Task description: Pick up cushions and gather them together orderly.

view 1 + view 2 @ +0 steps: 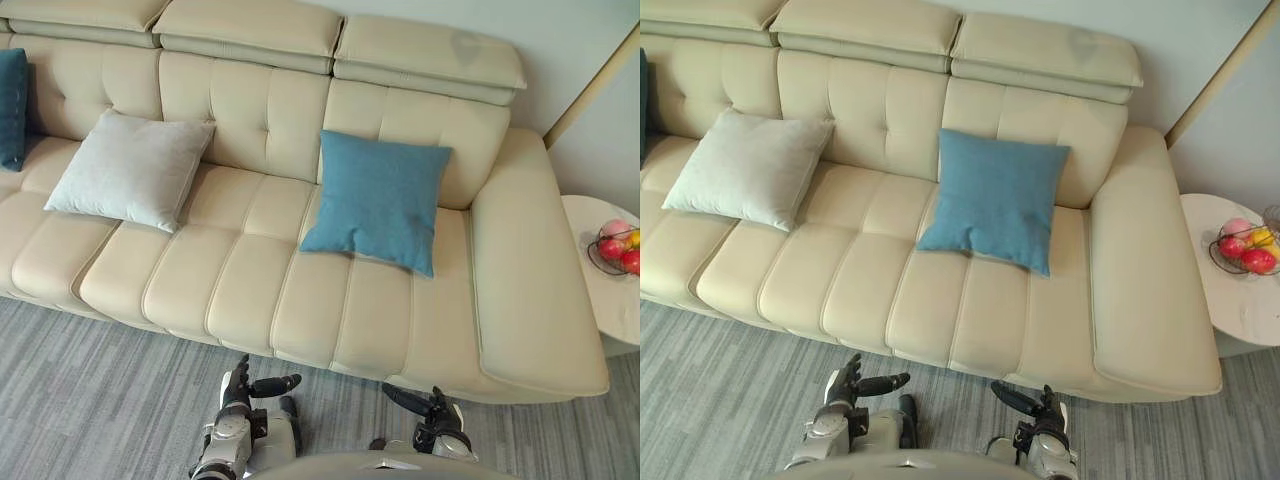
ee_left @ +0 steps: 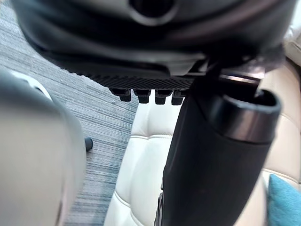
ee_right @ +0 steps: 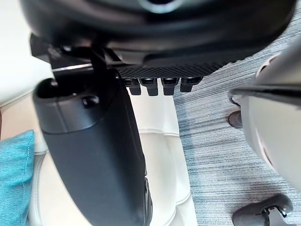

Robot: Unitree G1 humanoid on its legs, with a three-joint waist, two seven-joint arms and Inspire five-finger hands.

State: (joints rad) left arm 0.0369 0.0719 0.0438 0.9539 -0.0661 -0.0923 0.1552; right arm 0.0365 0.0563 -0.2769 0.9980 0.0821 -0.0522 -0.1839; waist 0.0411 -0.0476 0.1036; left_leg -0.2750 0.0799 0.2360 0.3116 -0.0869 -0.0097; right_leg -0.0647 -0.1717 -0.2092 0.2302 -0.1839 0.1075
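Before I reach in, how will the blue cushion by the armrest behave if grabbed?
The blue cushion looks plump and soft: probably light, sagging from a corner grip. It leans against the sofa backrest, so a push likely topples it flat.

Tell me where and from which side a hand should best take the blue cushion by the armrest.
Probably its lower edge, from the front: the blue cushion leans against the backrest, so that edge lies free on the seat.
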